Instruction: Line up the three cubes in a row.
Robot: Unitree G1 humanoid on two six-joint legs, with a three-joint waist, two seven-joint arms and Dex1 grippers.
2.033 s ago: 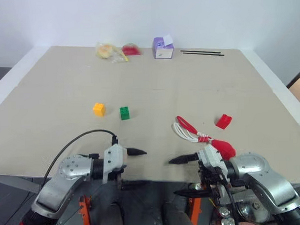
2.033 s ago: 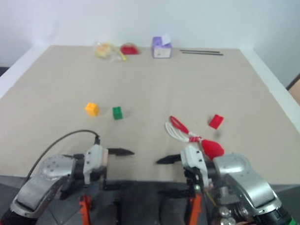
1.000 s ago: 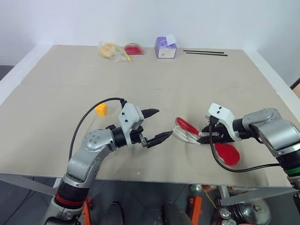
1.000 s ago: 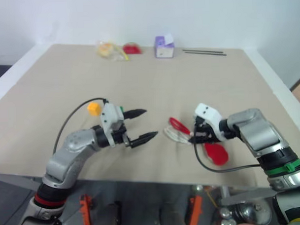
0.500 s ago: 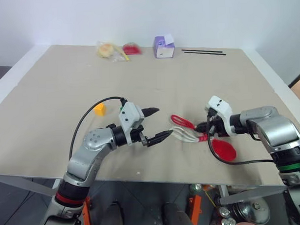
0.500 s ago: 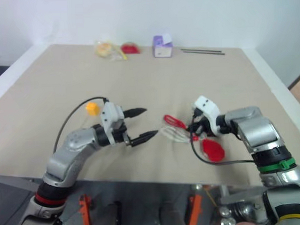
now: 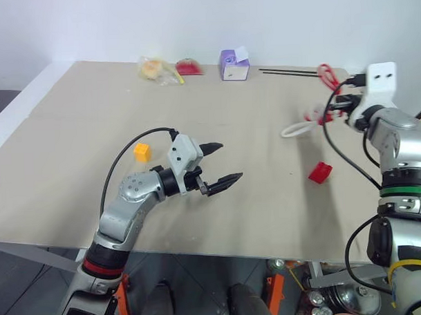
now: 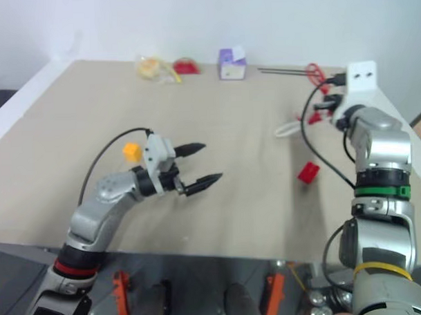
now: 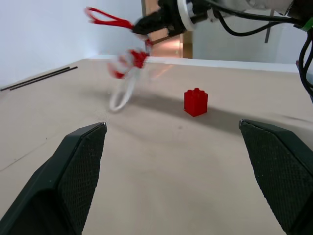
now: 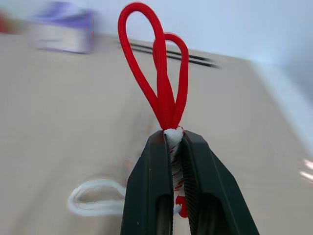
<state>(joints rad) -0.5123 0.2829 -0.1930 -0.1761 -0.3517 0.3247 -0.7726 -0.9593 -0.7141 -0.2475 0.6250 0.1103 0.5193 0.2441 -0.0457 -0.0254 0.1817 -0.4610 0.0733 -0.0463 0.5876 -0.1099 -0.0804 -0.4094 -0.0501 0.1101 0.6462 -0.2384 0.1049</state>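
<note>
Right fingers [image 10: 171, 161] pinch red-white cord [image 10: 164, 93] above red cube [image 7: 319, 171].

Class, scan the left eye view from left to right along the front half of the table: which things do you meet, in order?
Yellow cube → left hand → white cord loop → red cube

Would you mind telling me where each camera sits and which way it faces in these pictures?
Left and right eye views: on the head, looking forward and down over the table; both arms show.
Left wrist view: on the left wrist, looking between the open left gripper fingers toward the red cube and the right gripper.
Right wrist view: on the right wrist, looking along its shut fingers clamping the red-white cord.
Shared: the cord and the table.
</note>
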